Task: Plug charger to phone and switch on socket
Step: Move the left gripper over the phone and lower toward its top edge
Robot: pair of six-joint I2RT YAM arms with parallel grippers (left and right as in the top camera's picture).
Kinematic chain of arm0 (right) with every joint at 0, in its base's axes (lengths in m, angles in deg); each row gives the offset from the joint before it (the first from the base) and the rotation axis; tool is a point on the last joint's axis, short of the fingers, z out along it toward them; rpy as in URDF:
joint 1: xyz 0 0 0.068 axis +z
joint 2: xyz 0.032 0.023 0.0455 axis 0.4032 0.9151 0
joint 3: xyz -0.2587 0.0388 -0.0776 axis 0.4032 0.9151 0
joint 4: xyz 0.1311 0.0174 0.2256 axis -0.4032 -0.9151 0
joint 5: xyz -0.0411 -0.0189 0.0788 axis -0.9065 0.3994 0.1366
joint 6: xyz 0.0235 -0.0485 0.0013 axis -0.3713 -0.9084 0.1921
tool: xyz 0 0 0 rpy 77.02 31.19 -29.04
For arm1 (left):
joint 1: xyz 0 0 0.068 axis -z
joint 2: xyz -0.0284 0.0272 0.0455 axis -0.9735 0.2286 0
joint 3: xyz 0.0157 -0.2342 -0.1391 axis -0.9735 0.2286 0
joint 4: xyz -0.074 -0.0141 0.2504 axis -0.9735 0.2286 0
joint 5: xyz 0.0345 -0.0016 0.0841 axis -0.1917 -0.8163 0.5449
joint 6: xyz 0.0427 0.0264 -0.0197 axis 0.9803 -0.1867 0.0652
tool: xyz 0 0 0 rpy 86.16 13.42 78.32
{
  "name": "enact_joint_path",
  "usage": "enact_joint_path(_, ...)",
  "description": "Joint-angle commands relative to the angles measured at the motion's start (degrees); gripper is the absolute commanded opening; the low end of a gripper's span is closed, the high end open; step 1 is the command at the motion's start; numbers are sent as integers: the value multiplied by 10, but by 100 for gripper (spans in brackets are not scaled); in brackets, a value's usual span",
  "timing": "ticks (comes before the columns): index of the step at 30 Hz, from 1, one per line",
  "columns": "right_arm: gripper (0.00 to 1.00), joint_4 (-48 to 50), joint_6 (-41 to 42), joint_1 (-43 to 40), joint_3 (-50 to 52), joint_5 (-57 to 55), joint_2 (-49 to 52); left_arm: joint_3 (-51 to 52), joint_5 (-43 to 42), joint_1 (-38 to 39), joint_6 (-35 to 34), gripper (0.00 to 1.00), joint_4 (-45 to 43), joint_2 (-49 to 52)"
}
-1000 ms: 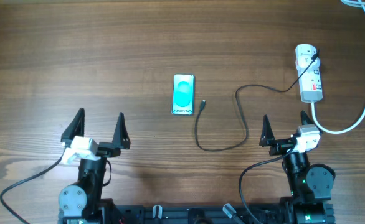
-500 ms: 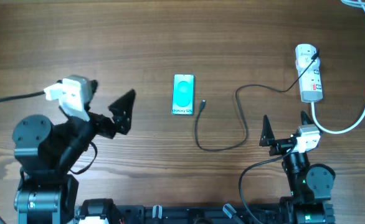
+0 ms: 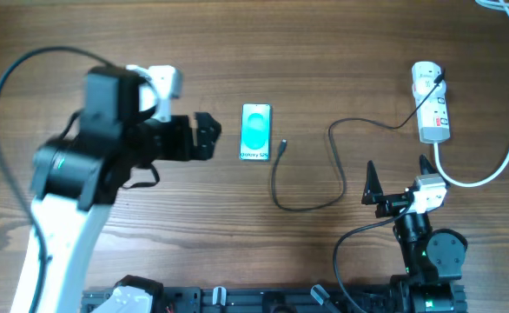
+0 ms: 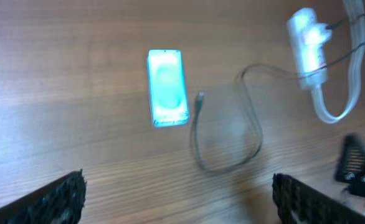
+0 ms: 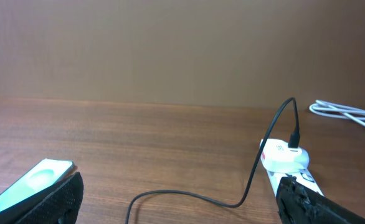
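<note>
**Phone lying unplugged, both grippers empty**

The small flat smartphone with the turquoise screen (image 3: pixel 255 132) lies near the middle of the brown wooden table (image 3: pixel 324 52). The thin black charger cable (image 3: pixel 274 184) has its plug tip just right of the phone, not touching it. The cable loops nearward, then runs right and far to the elongated white power strip (image 3: pixel 432 104). A thick white cable (image 3: pixel 472 183) leaves the strip's near end. The left gripper (image 3: pixel 207 136) hovers just left of the phone, jaws spread wide and holding nothing. The right gripper (image 3: pixel 399 178) sits near right, likewise spread and empty.
</note>
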Motion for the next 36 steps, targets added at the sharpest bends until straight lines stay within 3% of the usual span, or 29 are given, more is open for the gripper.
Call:
enact_joint_path(1, 100, 2, 6, -1, 1, -8, -2, -103, 163, 77, -38, 100, 97, 114)
enact_joint_path(5, 100, 2, 6, -1, 1, -8, -2, -116, 158, 124, -39, 100, 100, 191)
enact_joint_path(9, 100, 2, 6, -1, 1, -8, -2, -116, 71, 159, -44, 100, 77, 216)
enact_joint_path(14, 100, 2, 6, -1, 1, -8, -2, -116, 71, 162, -161, 100, 54, 231)
enact_joint_path(26, 100, 2, 6, -1, 1, -8, -2, -116, 122, 158, -165, 100, -12, 438)
enact_joint_path(31, 100, 2, 6, -1, 1, -8, -2, -151, 123, 136, -167, 100, -19, 447)
enact_joint_path(36, 100, 2, 6, -1, 1, -8, -2, -155, 143, 135, -139, 100, -83, 478)
